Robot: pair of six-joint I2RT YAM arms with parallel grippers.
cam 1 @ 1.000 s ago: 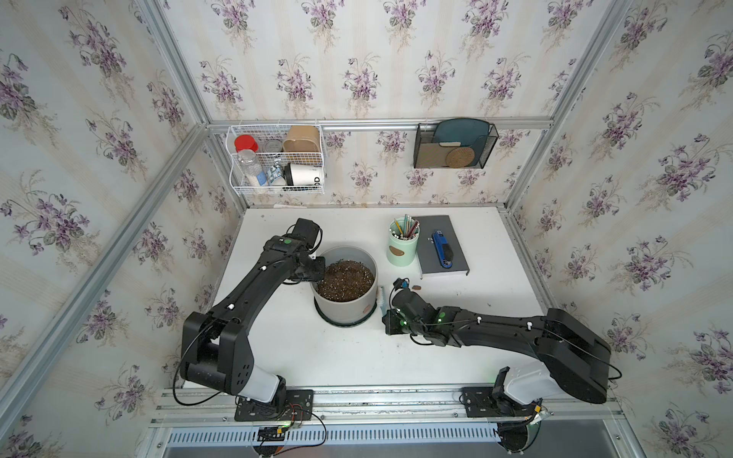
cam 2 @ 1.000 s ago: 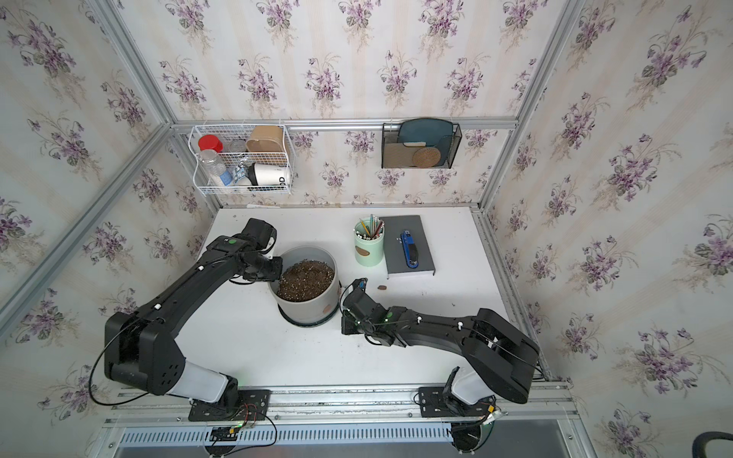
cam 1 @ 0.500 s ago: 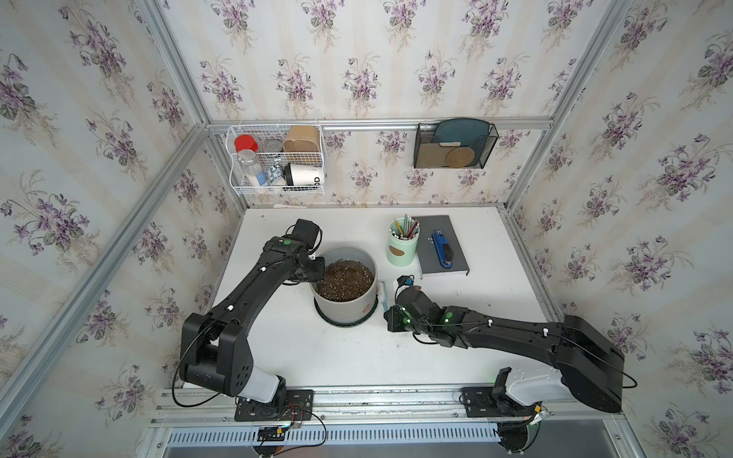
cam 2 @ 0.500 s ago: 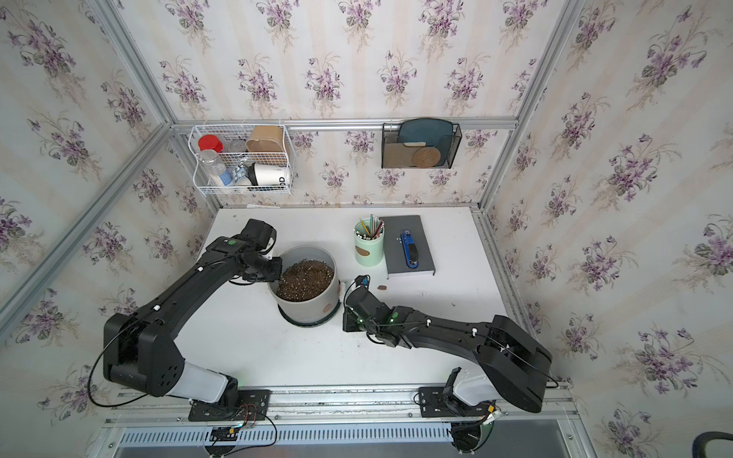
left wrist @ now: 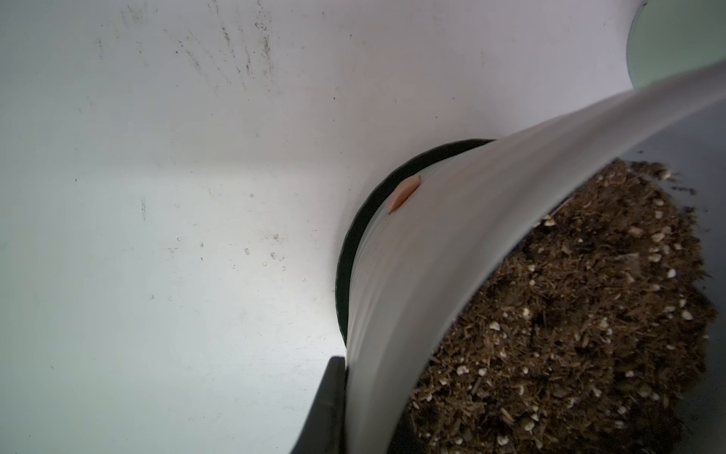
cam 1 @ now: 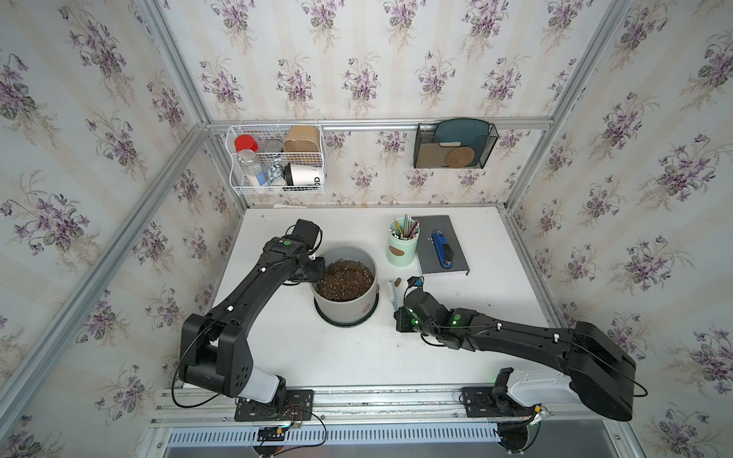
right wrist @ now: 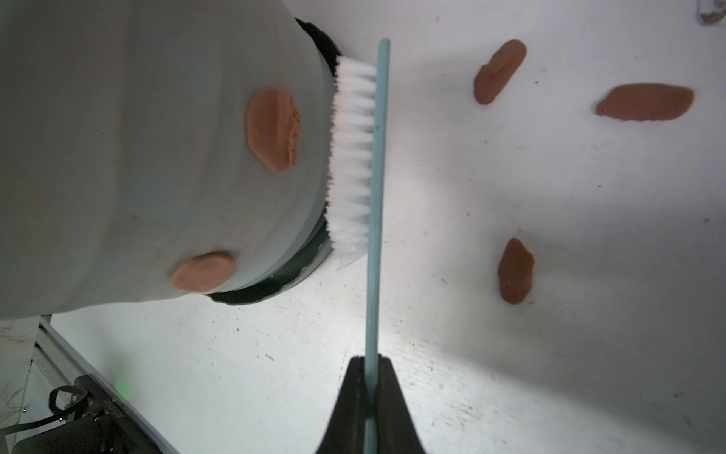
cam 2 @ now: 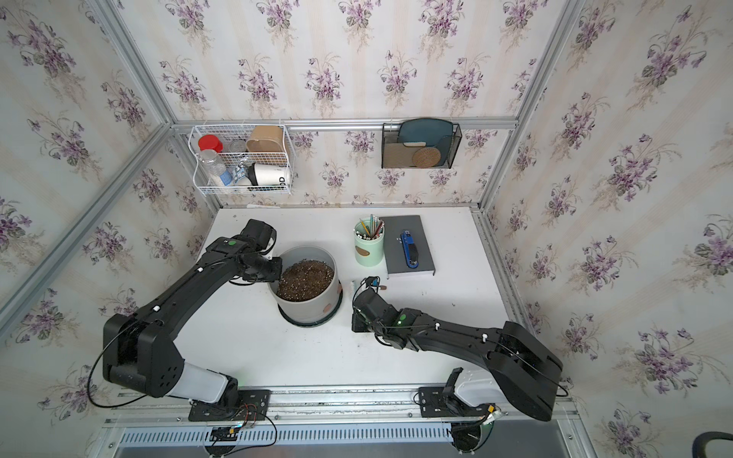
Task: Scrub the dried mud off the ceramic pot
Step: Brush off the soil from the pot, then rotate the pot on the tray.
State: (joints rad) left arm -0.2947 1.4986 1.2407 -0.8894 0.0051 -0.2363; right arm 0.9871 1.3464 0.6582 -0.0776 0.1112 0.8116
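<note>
The right gripper (right wrist: 371, 363) is pinched tight on the thin blue handle of a brush (right wrist: 375, 196). Its white bristles (right wrist: 351, 157) face the pot (right wrist: 157, 157) but are a little clear of the wall. In a top view, counting the back wall as 12 o'clock, the brush stands at the pot's 3 o'clock. The left gripper (cam 1: 315, 271) is nipped on the rim at about 9 o'clock, judging by the one finger that lies flat against the outer wall in the left wrist view. The pot stands on its black saucer (cam 1: 345, 322) mid-table.

The job looks partly done. Three brown blobs lie loose on the table (right wrist: 432, 353), one (right wrist: 515, 271) nearest the brush. Dried mud (right wrist: 273, 129) is stuck just beside the bristles, and a second patch (right wrist: 203, 272) sits low near the saucer.

The left wrist view alone shows one more blob (left wrist: 402, 193) low on the far side of the wall, which both top views hide. From above only one loose blob (cam 1: 398, 282) is plain, at 2 o'clock. The right wrist view shows all three, but not the soil.
</note>
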